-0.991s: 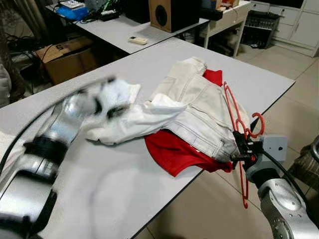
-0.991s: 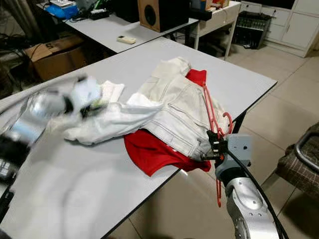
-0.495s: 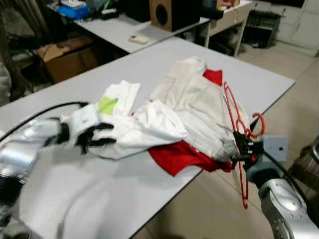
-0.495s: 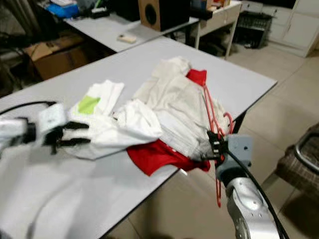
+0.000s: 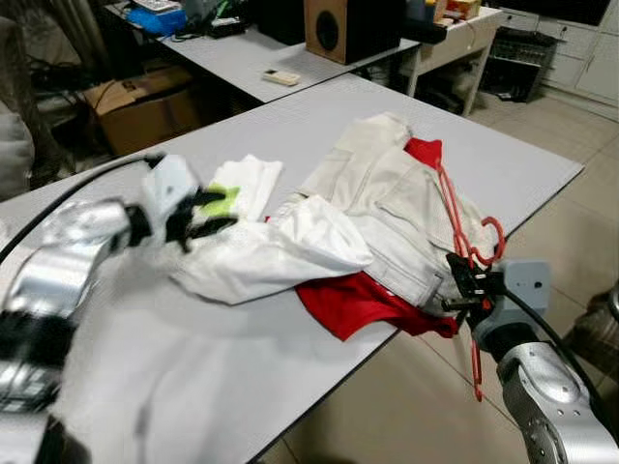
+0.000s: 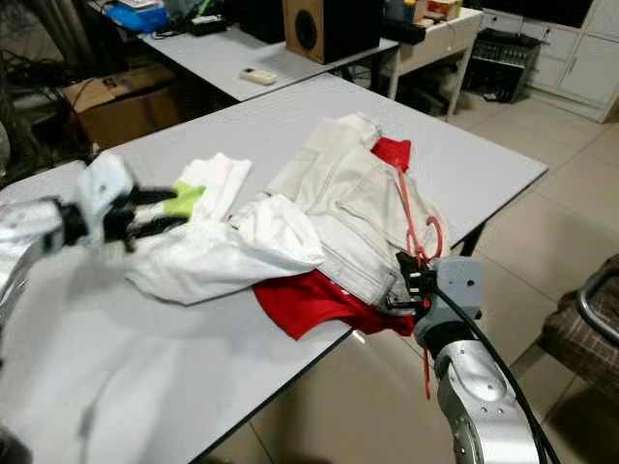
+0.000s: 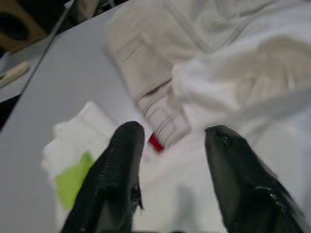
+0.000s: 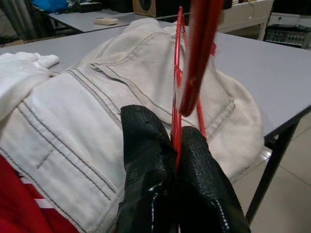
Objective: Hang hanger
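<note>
A red hanger [image 5: 448,203] lies along the right side of a clothes pile, and its lower end hangs past the table edge. My right gripper [image 5: 460,288] is shut on the hanger's thin bar [image 8: 177,87] at that edge, beside a cream jacket [image 5: 382,193]. Under the jacket lies a red garment [image 5: 353,300]. A white garment [image 5: 271,256] spreads to the left of the pile. My left gripper [image 5: 215,211] hovers open over a white shirt with a green patch [image 5: 242,184], with nothing between its fingers [image 7: 124,160].
The grey table [image 5: 193,358] has bare surface at the front left and behind the pile. Behind it stand a second table [image 5: 242,58] with a remote [image 5: 283,76] and a speaker [image 5: 338,24]. A cardboard box [image 5: 135,106] sits on the floor. A chair [image 6: 590,319] is at the right.
My left arm swung down toward the white garment and has come back up over the green-patched shirt. The white garment lies about where it was, beside that shirt. The right gripper still holds the hanger.
</note>
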### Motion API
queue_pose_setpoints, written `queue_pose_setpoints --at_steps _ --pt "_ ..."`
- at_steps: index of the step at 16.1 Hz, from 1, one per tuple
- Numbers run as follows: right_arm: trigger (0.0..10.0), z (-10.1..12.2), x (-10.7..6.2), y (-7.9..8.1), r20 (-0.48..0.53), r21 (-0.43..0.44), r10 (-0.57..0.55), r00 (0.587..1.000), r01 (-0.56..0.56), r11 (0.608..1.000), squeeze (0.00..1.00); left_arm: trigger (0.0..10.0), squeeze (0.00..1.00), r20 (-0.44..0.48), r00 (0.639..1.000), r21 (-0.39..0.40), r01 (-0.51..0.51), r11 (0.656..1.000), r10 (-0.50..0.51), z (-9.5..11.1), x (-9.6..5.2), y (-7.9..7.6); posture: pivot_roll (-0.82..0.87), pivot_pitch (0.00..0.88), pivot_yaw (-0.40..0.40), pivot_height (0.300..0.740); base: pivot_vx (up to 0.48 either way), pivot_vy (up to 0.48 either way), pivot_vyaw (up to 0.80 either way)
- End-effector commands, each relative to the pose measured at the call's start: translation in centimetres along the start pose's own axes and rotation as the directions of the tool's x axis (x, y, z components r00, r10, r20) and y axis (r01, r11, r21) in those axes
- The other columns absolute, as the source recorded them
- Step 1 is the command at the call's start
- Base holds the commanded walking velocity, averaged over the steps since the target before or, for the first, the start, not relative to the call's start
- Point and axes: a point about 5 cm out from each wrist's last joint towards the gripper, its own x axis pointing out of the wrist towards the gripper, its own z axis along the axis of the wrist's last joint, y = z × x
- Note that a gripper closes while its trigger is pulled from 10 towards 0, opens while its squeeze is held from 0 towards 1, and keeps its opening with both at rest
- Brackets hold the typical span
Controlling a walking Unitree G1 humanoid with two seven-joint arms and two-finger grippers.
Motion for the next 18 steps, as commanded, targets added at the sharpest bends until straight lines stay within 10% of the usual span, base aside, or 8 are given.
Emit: queue_pose_setpoints --at_steps 1,5,6,10,11,18 --pt "10.0 0.1 -0.1 0.1 0.0 0.003 0.004 1.0 -0.004 1.0 0.0 10.0 1.0 -0.003 0.998 -0.014 0.064 0.998 -0.064 -0.2 0.6 -0.4 -0.2 0.0 0.091 0.719 0.0 0.0 0.0" --pt "10.0 0.1 -0.4 -0.1 0.002 0.002 -0.012 1.0 0.012 1.0 0.0 10.0 0.96 -0.175 0.96 -0.023 0.22 0.975 -0.22 -2.1 4.0 -1.1 -0.22 0.0 0.11 0.719 0.0 0.0 0.0" --pt "10.0 0.1 -0.5 -0.1 0.002 0.003 -0.016 1.0 0.016 1.0 0.0 10.0 0.0 -0.238 0.945 -0.037 0.22 0.975 -0.223 -2.9 4.1 -0.9 -0.23 0.0 0.114 0.719 0.0 0.0 0.0" --pt "10.0 0.0 -0.8 -0.1 -0.002 0.002 -0.022 1.0 0.022 1.0 0.0 9.8 0.0 -0.245 0.943 -0.123 0.198 0.972 -0.223 -3.9 5.0 -1.2 -0.24 0.0 0.12 0.719 0.0 0.0 0.0" --pt "10.0 0.0 -0.9 -0.2 -0.003 0.002 -0.027 1.0 0.027 1.0 0.0 0.0 0.0 -0.212 0.948 -0.136 0.213 0.968 -0.238 -3.7 5.4 -1.2 -0.24 0.0 0.119 0.719 0.0 0.0 0.0" --pt "10.0 0.0 -0.7 -0.1 -0.001 -0.005 -0.016 1.0 0.016 1.0 0.0 0.0 0.0 -0.209 0.949 -0.093 0.219 0.971 -0.234 -3.9 5.7 -1.5 -0.24 0.0 0.11 0.719 0.0 0.0 0.0"
